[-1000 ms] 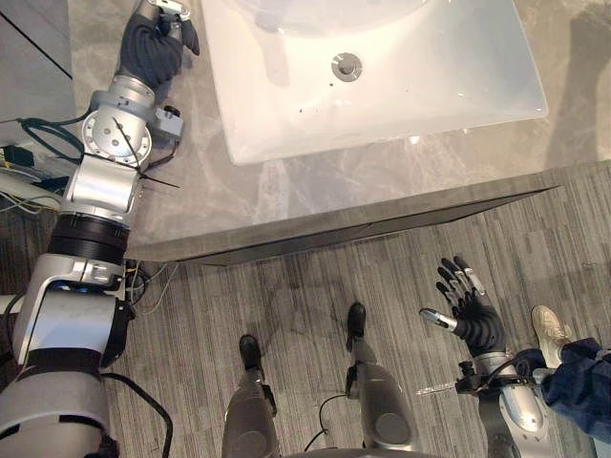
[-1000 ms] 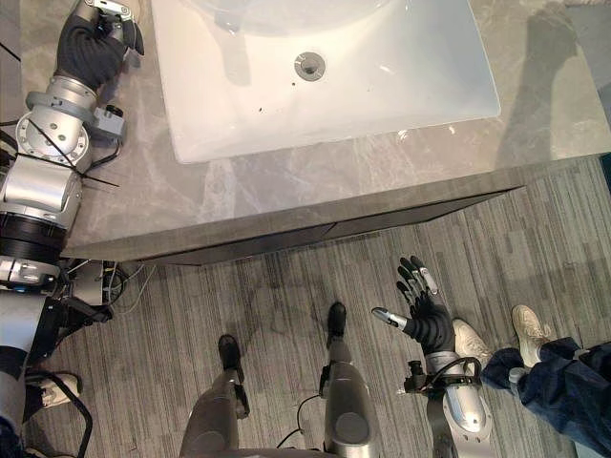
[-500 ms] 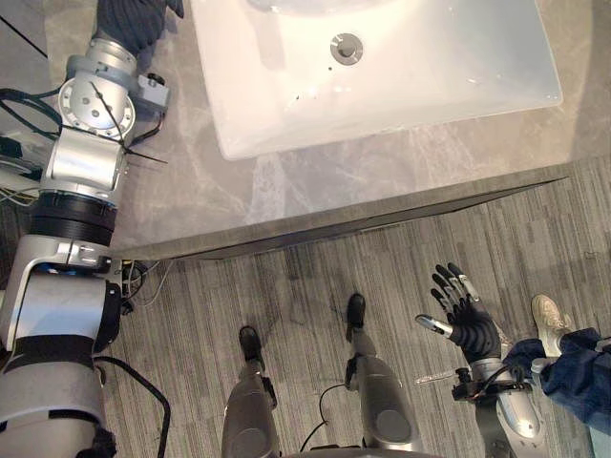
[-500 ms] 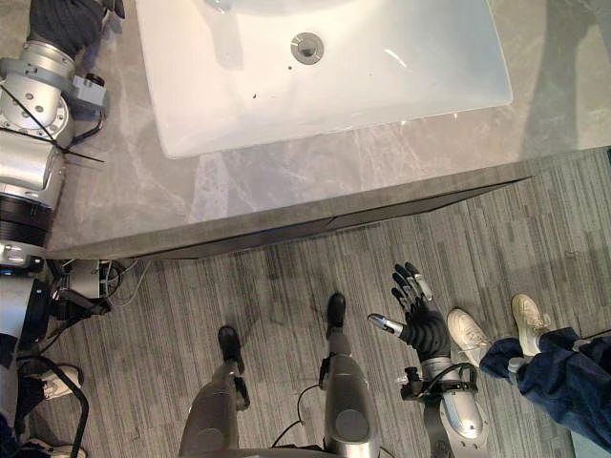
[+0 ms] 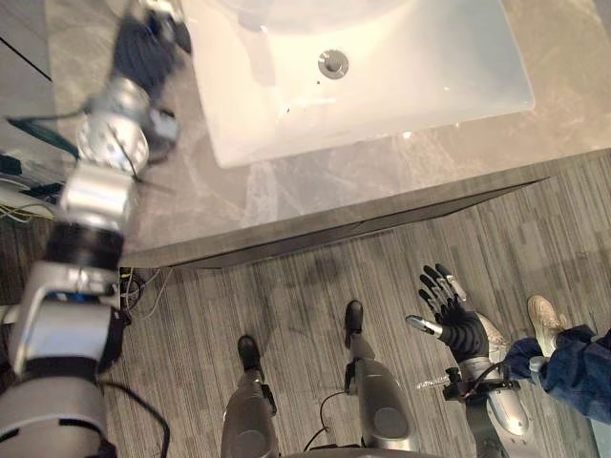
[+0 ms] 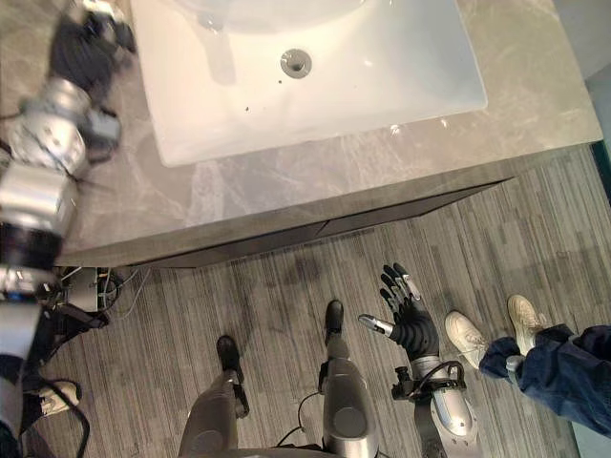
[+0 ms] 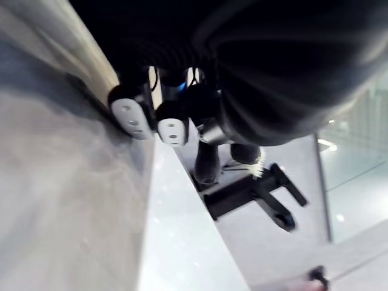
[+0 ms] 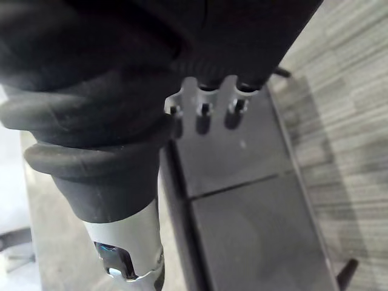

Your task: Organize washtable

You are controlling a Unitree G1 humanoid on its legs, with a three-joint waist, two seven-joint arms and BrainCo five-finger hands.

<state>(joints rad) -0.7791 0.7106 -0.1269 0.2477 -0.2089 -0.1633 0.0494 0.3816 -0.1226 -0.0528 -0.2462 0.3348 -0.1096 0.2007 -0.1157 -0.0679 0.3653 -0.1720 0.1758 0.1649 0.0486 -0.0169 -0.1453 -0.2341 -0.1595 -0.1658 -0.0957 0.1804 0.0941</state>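
Right hand [image 5: 456, 322]: fingers spread, holding nothing, over floor [image 5: 286, 296]. Left hand [image 5: 156, 31]: blurred, cut off beside basin [image 5: 430, 67], seemingly on countertop [image 5: 286, 181]; I cannot tell its grip.

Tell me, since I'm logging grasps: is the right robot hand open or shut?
Open. The right robot hand hangs over the floor, in front of the washtable, fingers straight and spread, holding nothing.

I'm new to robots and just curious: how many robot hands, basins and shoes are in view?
Robot hands: 2, the left hand and the right hand
White basin: 1
People's shoes: 3
Total: 6
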